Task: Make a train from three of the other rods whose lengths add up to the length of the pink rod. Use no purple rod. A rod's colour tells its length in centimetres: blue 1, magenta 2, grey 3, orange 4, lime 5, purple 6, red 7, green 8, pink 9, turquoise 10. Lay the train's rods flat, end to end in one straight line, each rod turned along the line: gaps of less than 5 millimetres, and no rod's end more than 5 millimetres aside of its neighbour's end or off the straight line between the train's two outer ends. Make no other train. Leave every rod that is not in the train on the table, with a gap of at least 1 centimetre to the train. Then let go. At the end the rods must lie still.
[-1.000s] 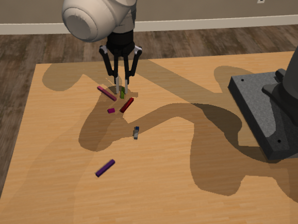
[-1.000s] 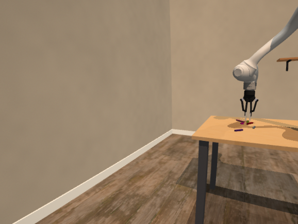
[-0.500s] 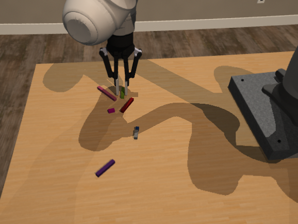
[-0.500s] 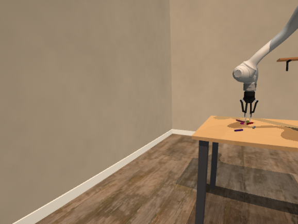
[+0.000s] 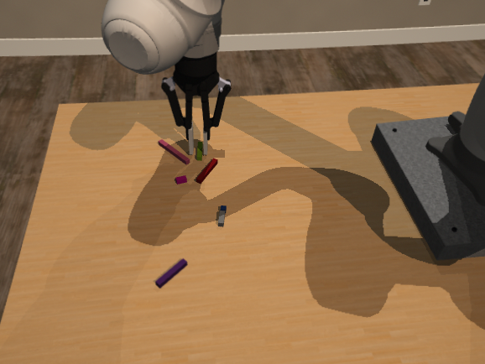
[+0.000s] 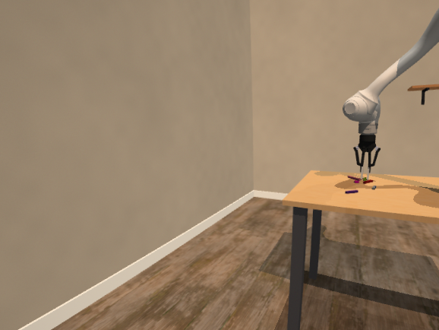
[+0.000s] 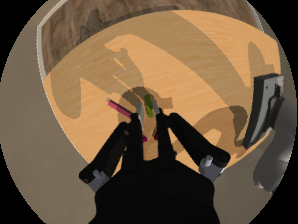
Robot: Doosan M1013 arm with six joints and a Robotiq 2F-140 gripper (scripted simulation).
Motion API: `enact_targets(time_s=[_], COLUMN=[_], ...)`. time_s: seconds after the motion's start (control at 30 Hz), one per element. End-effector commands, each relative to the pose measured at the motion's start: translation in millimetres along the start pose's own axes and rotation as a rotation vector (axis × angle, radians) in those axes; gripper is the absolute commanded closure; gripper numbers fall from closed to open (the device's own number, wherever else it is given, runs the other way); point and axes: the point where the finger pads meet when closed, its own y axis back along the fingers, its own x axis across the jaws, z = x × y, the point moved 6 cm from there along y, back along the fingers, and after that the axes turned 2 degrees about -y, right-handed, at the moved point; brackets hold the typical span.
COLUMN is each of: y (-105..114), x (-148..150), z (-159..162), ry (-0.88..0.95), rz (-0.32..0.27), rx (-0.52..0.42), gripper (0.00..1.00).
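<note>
My gripper (image 5: 198, 148) stands upright over the table with its fingers narrowly apart, one on each side of the lime rod (image 5: 200, 151), not pressed on it. The pink rod (image 5: 174, 152) lies just left of the fingers. The red rod (image 5: 206, 170) lies just in front of the lime rod, and the short magenta rod (image 5: 180, 179) is left of the red one. The blue rod (image 5: 222, 208) and the grey rod (image 5: 221, 219) lie end to end nearer the middle. In the wrist view the lime rod (image 7: 149, 104) shows between the fingertips, with the pink rod (image 7: 119, 107) to its left.
A purple rod (image 5: 171, 273) lies alone toward the front left. The robot's dark base (image 5: 432, 180) fills the right side of the table. The table's far edge is close behind the gripper.
</note>
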Motion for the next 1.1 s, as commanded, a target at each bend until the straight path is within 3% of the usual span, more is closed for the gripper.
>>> enact_targets(time_s=[0.0, 0.57, 0.6, 1.07], y=[-5.2, -5.2, -5.2, -5.2], x=[4.5, 4.5, 4.5, 4.5], z=[2.0, 2.0, 2.0, 2.0], ry=[0.001, 0.001, 0.001, 0.001], rz=[0.009, 0.009, 0.009, 0.009], rx=[-0.004, -0.004, -0.004, -0.004], gripper=[0.85, 0.85, 0.97, 0.97])
